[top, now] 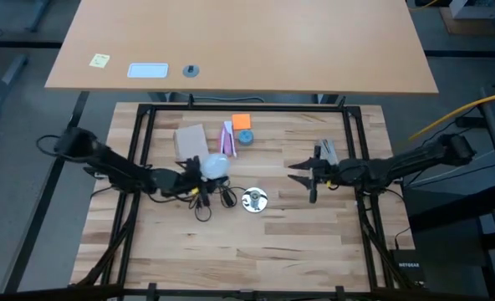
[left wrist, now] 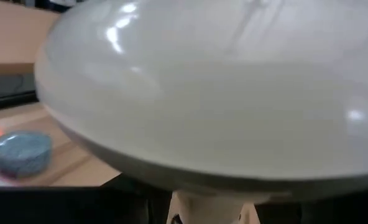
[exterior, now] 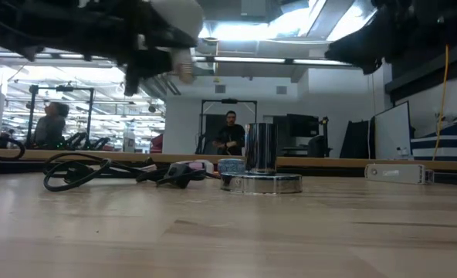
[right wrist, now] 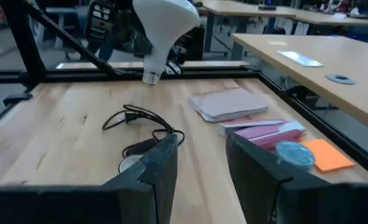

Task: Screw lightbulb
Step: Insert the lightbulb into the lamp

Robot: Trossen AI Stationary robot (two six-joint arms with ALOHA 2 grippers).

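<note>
Lightbulb [left wrist: 209, 106] fills my view | left end effector [top: 196, 177] pinching its neck | fragile, slick: I'd grip gently | right end effector [right wrist: 199, 165] spread, idle

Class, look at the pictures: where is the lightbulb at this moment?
The lightbulb is held off the table by the left gripper, left of centre in the high view, above the dark cord and short of the silvery socket.

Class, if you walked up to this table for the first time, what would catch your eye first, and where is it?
First, the white lightbulb, held above the table in the left gripper, its metal base pointing down. Next, the shiny socket near the table's middle, its dark cord looped beneath the bulb. The right gripper hovers open on the socket's other side, holding nothing.
</note>
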